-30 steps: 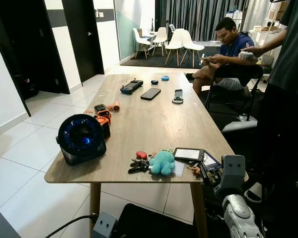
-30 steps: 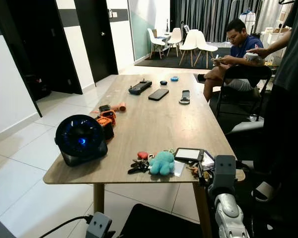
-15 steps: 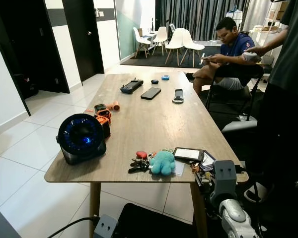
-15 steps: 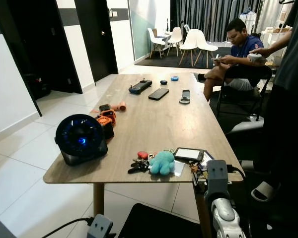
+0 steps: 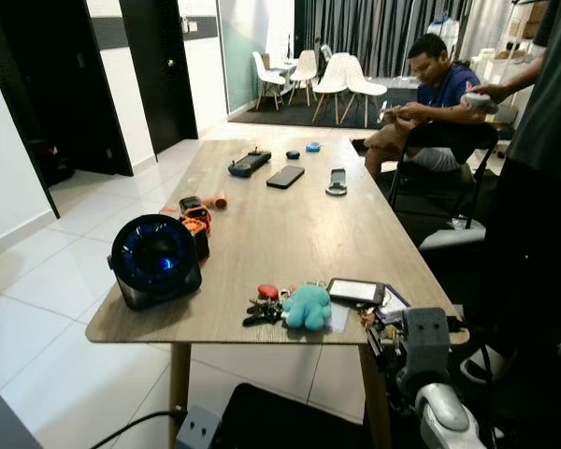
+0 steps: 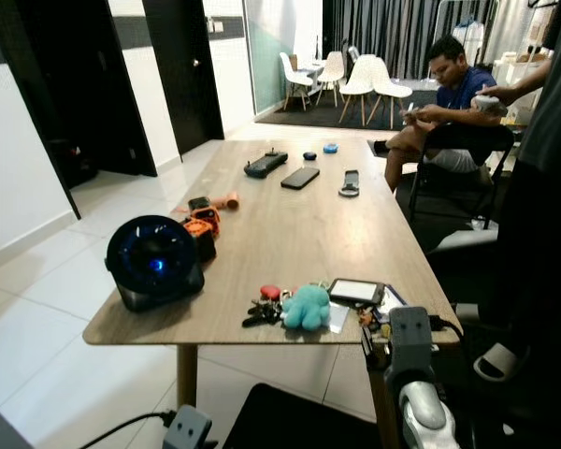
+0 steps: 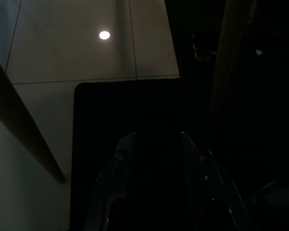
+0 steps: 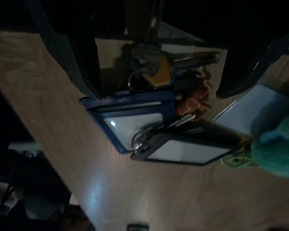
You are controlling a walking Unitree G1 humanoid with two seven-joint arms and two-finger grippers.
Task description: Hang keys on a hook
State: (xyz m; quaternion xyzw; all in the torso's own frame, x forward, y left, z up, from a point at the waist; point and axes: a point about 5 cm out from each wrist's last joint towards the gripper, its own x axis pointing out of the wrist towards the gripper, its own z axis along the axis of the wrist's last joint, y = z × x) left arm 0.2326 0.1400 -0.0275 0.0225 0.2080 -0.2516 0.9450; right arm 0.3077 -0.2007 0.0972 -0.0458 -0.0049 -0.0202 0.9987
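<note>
Right claw spread open, empty; keys lie apparently between its fingers, untouched.

Right gripper low over the table edge, fingers spread wide apart — silver forearm angled up beneath it. Left gripper hanging low in shade, fingers parted.

Right gripper: is coming in lower and nearer over the table corner than 1 s ago, fingers spread, now straddling the keys; blue card holder lying just beyond its fingertips.
</note>
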